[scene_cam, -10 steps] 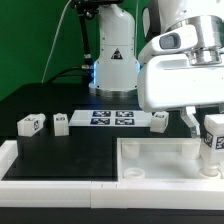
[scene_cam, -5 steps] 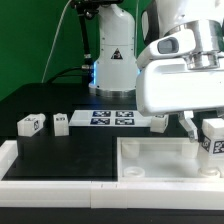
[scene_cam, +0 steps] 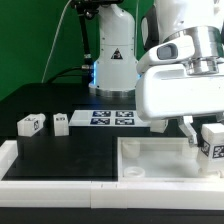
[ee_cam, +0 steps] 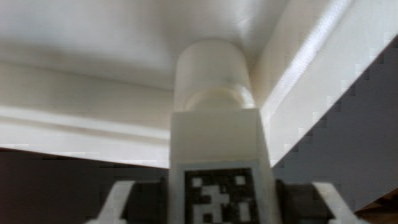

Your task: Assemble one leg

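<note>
Right now our claw (ee_cam: 222, 205) is clamped on the leg (ee_cam: 217, 110). In the wrist view we see a finger (ee_cam: 125, 205) pressed against each side of its tagged body. The black-and-white tag faces the camera and the rounded end points away from us. Past that end, the white walls of the tabletop (scene_cam: 150, 165) meet in a corner.

Seen from the exterior view, we hold the leg at the exterior view's right edge, by the tabletop's near corner on that side, its tag turned toward the camera. Whether the leg touches the tabletop we cannot tell. The arm's bulky white hand fills the space above it.

The tabletop lies at the front of the black table (scene_cam: 60, 145), toward the exterior view's right. Behind it, the marker board (scene_cam: 112, 118) lies flat near the middle of the table. To the exterior view's left of that board sit a first loose leg (scene_cam: 30, 124) and a second loose leg (scene_cam: 61, 123), near each other but apart. Another tagged block (scene_cam: 160, 121) shows just beside the board's other end, partly hidden by our arm.
</note>
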### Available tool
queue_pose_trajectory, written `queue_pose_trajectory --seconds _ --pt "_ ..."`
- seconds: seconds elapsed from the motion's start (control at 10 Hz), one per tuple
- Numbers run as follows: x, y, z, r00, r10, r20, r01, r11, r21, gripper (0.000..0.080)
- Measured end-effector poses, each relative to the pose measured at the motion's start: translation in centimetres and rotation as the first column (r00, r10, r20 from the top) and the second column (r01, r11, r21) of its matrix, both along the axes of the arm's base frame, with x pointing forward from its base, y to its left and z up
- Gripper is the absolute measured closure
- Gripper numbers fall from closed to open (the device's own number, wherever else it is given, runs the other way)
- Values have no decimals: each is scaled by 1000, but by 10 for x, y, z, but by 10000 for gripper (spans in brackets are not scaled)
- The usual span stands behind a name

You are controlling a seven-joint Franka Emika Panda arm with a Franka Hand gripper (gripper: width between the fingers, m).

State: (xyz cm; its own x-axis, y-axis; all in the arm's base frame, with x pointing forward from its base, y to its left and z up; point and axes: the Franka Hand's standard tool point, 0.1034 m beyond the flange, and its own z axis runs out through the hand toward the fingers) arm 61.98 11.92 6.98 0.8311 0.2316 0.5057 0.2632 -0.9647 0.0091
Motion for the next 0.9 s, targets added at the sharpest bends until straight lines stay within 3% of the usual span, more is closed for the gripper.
queue_pose_trajectory --seconds 0.1,0.2,0.3,0.4,0.7,0.8,0.9 --pt "0 0 0 1000 0 0 0 1000 0 428" --pt "0 0 0 1000 0 0 0 1000 0 291" --pt "0 0 0 1000 0 0 0 1000 0 291" --pt "0 0 0 1000 0 0 0 1000 0 179" --pt "0 0 0 1000 0 0 0 1000 0 151" --pt "1 0 3 1000 0 4 0 1000 0 150" --pt "3 0 16 1000 7 -10 -7 1000 -4 150"
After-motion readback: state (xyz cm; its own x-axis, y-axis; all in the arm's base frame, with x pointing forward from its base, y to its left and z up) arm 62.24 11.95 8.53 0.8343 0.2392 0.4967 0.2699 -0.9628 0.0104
